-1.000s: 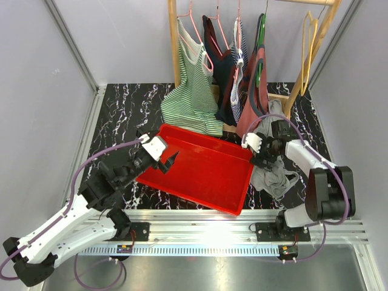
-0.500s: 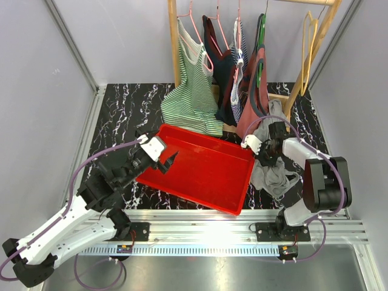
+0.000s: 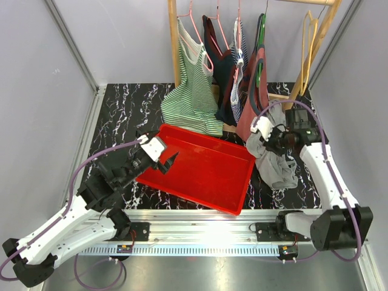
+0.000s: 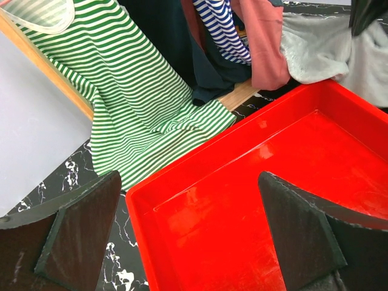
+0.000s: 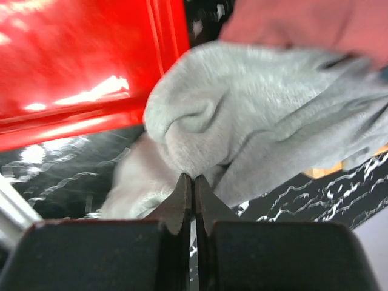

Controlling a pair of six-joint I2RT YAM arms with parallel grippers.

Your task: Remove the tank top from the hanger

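Note:
The grey tank top (image 3: pixel 277 168) lies off any hanger as a crumpled heap right of the red tray (image 3: pixel 206 171), with one fold pulled up. My right gripper (image 3: pixel 268 140) is shut on that fold; in the right wrist view the closed tips (image 5: pixel 194 179) pinch the grey cloth (image 5: pixel 254 115) above the marble floor. My left gripper (image 3: pixel 167 159) hovers open over the tray's far left corner with nothing between its fingers (image 4: pixel 79 233). An empty yellow hanger (image 3: pixel 310 39) hangs at the rack's right end.
A wooden rack at the back holds a green striped top (image 3: pixel 193 91), a dark top, a blue striped one and a salmon top (image 3: pixel 256 100). The green striped hem (image 4: pixel 139 121) drapes near the tray's far corner. Grey walls close both sides.
My right gripper closed on the grey tank top and rose back and to the right, lifting a fold of it. The left arm stayed still.

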